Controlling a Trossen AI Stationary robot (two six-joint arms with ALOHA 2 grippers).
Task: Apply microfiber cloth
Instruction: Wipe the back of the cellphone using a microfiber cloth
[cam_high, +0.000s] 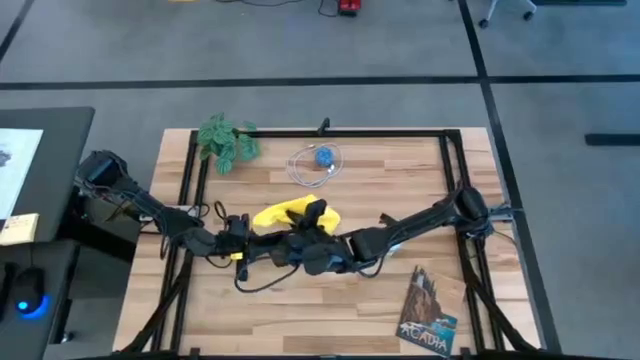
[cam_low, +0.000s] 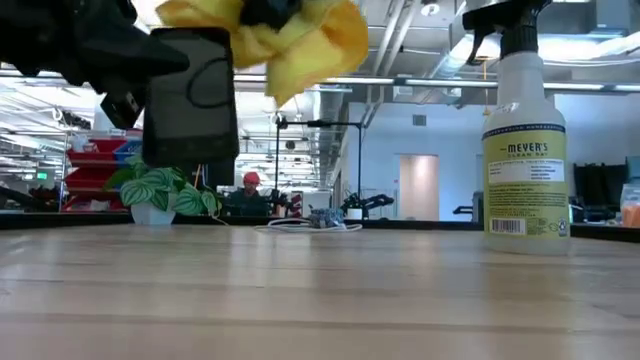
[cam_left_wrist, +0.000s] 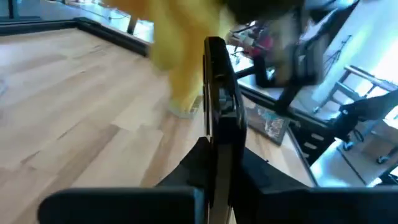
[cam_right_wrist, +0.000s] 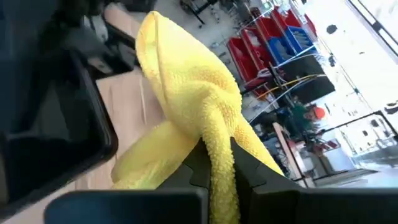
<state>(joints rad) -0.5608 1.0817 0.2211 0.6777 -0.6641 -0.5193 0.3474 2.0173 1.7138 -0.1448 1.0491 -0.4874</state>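
My left gripper holds a black smartphone in the air over the middle of the table. The left wrist view shows the phone edge-on. My right gripper is shut on the bright yellow microfiber cloth, bunched up right beside the phone. In the low view the cloth hangs at the phone's top edge. I cannot tell whether it touches the phone. The right wrist view has the phone just next to the cloth. My left gripper pinches the phone's near end between its two fingers, one on each broad face. The fingers lie along the phone, coming level from the table's left. The phone is lifted clear of the table. My right gripper pinches a bunched fold of the cloth between its two fingers, several layers thick. It comes from the table's right. The cloth is lifted clear, and its loose part bulges slack beyond the fingertips.
A potted plant stands at the far left of the table. A coiled white cable with a blue piece lies at the far middle. A dark booklet lies near the front right. A spray bottle stands at the right in the low view.
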